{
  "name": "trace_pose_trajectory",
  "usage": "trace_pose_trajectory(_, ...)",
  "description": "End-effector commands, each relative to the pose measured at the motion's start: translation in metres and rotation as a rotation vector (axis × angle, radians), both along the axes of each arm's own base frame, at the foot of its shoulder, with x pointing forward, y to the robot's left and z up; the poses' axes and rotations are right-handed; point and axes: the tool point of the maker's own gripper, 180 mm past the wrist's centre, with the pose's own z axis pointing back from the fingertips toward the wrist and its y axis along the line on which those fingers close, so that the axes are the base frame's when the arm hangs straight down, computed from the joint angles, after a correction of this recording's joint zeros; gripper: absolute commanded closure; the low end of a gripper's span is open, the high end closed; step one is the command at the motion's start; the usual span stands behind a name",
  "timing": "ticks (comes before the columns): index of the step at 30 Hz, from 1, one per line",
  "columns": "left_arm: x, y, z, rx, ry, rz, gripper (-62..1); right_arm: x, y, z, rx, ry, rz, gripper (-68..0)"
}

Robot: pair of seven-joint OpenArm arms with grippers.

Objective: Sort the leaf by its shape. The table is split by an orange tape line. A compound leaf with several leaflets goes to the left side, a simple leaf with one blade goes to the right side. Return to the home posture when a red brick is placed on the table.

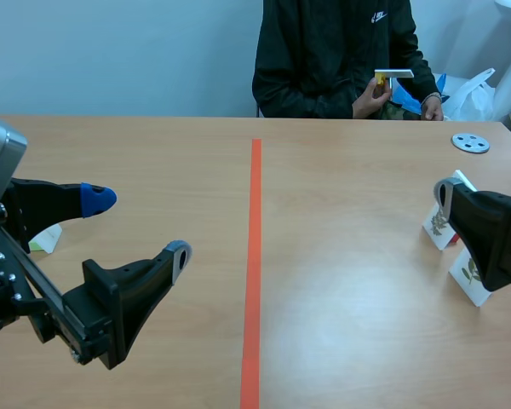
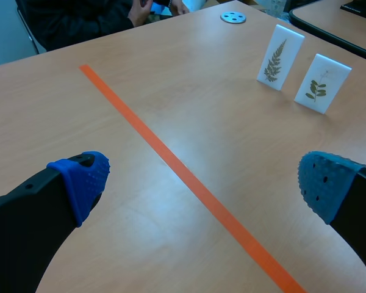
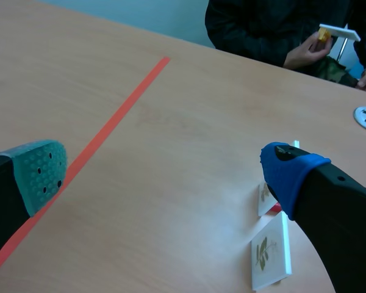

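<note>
While a person's hand (image 1: 370,98) holds a small white card (image 1: 393,74) over the pale wooden worktop (image 1: 153,153), presumably the next one to sort, the left end effector (image 2: 201,180) and right end effector (image 3: 163,171) hang released and empty. A white fern-leaf card (image 2: 280,57) and a white sprig card (image 2: 322,83) stand right of the orange tape line (image 1: 255,256).

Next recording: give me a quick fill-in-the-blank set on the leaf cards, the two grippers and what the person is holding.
1. The fern card and the sprig card both stand on the ___ side of the orange tape line.
2. The left gripper and the right gripper are both ___, holding nothing.
3. The person's hand holds a white card with a ___ piece attached.

Missing words: right; open; yellow
</note>
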Motion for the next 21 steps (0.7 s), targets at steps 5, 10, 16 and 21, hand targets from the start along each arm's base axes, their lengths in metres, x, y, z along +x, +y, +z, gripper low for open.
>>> trace_pose_trajectory(5,0.001,-0.002,0.009,-0.022,-0.026,-0.005,-62.3,-0.005,0.033,-0.011,0.032,0.047,0.134,-67.9)
trace_pose_trajectory(10,0.001,-0.002,0.009,-0.022,-0.026,-0.005,-62.3,-0.009,0.052,-0.018,0.032,0.073,0.200,-67.9)
trace_pose_trajectory(16,0.001,-0.002,0.009,-0.022,-0.026,-0.005,-62.3,-0.010,0.059,-0.020,0.038,0.080,0.215,-67.9)
trace_pose_trajectory(21,0.001,-0.002,0.009,-0.022,-0.026,-0.005,-62.3,-0.007,0.060,-0.017,0.040,0.068,0.215,-67.9)
